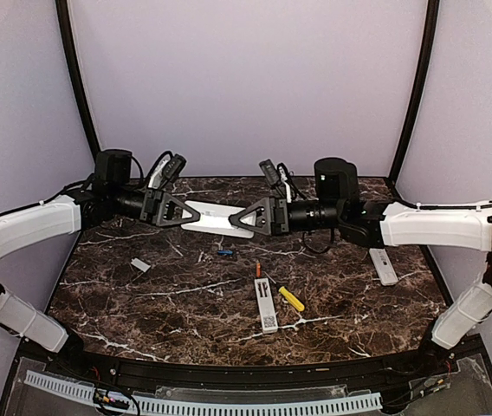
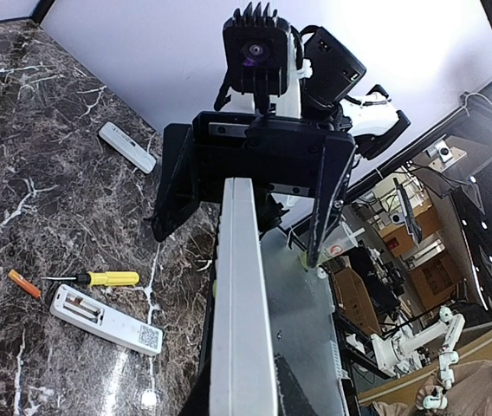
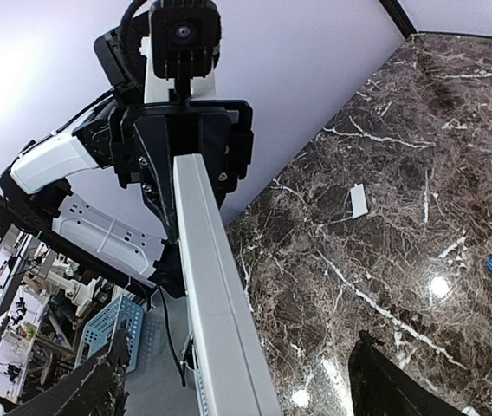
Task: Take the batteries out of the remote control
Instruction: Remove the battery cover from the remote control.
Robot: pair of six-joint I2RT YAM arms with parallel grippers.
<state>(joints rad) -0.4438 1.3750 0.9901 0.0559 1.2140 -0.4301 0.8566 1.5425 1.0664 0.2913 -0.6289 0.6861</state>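
I'm clamping white remote (image 1: pixel 213 217) midair in my left gripper (image 1: pixel 185 211); right gripper (image 1: pixel 244 218) is gaping around its other end. On table (image 1: pixel 142 303) below, blue battery (image 1: pixel 224 252) and orange battery (image 1: pixel 257 269) are lying

Blue battery (image 1: pixel 224 252) and orange battery (image 1: pixel 257 269) lie loose, apart.

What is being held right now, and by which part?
The left end effector grips the white remote by one end; the right end effector stands open around the other end.
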